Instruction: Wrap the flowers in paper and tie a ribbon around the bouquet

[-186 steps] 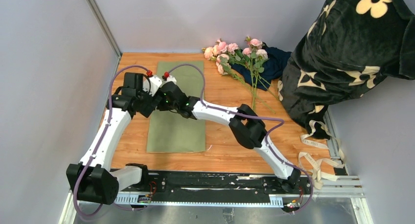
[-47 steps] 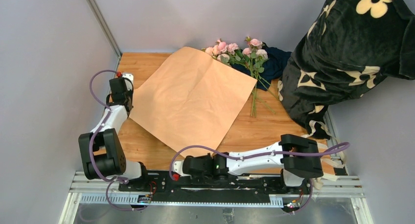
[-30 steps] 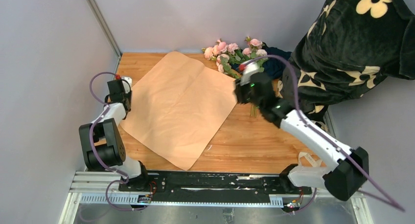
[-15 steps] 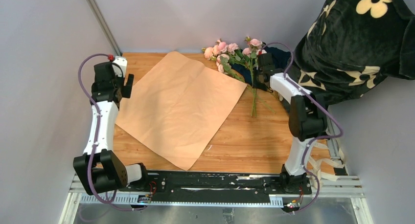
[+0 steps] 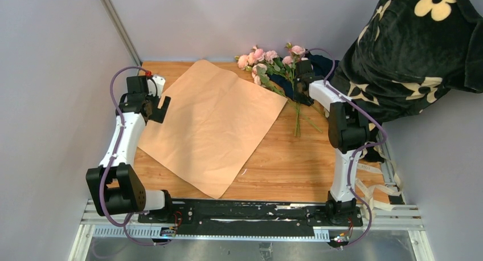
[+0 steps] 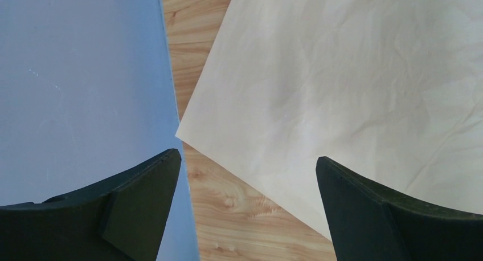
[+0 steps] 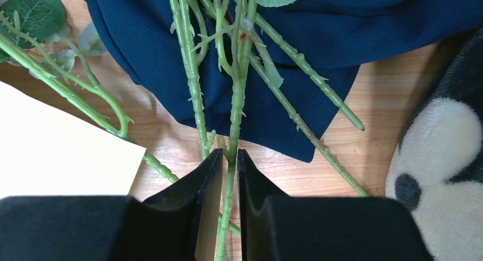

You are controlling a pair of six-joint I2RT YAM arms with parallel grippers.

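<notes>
- flowers (image 5: 257, 54) at far edge of table (image 5: 285, 164), stems over navy cloth (image 7: 148, 56)
- R gripper (image 7: 229, 172) pinched narrow on one stem
- L gripper (image 6: 245, 156) wide, holding nothing, over left corner of paper (image 6: 353, 84)

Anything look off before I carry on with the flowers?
The ribbon hangs off the table at its near right edge. The flowers lie splayed, partly on a navy cloth, and the right gripper seems to pinch just one stem, so the rest may stay behind. The paper lies spread, tan face up.
</notes>
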